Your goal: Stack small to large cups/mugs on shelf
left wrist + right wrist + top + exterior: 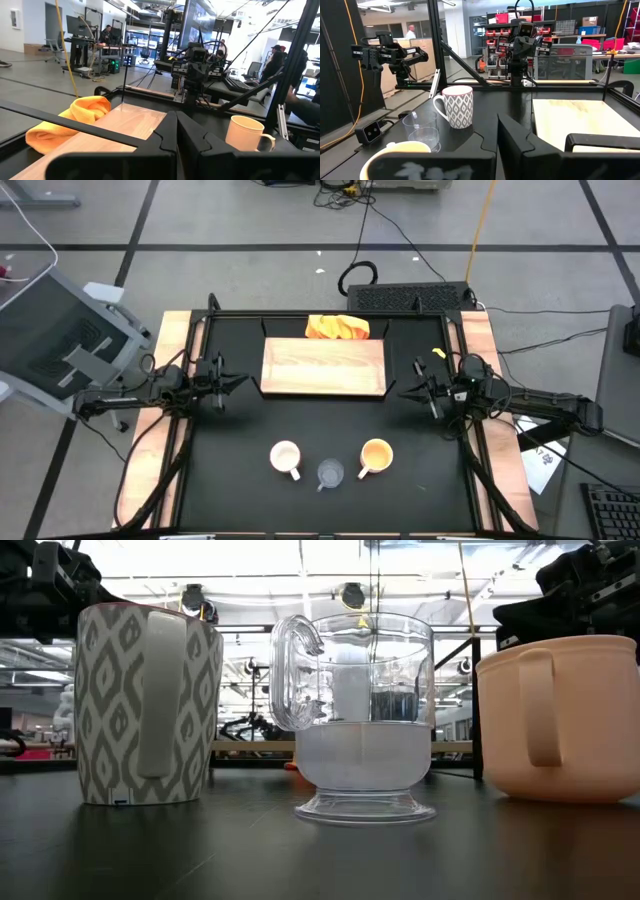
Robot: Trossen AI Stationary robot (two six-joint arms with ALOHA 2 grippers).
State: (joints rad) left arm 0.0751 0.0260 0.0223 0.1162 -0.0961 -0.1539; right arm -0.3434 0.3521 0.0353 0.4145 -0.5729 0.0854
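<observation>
Three vessels stand upright in a row near the table's front edge: a white patterned mug on the left, a clear glass cup in the middle, an orange-yellow mug on the right. The light-wood shelf lies flat at the far middle. My left gripper is shut beside the shelf's left end, touching nothing. My right gripper is shut beside the shelf's right end, also touching nothing. In the low view the white mug, glass cup and orange-yellow mug stand on their bases.
An orange-yellow cloth lies bunched at the shelf's far edge. A black frame rail runs around the table. Bare black table lies between the shelf and the cups. A small camera sits at the front edge.
</observation>
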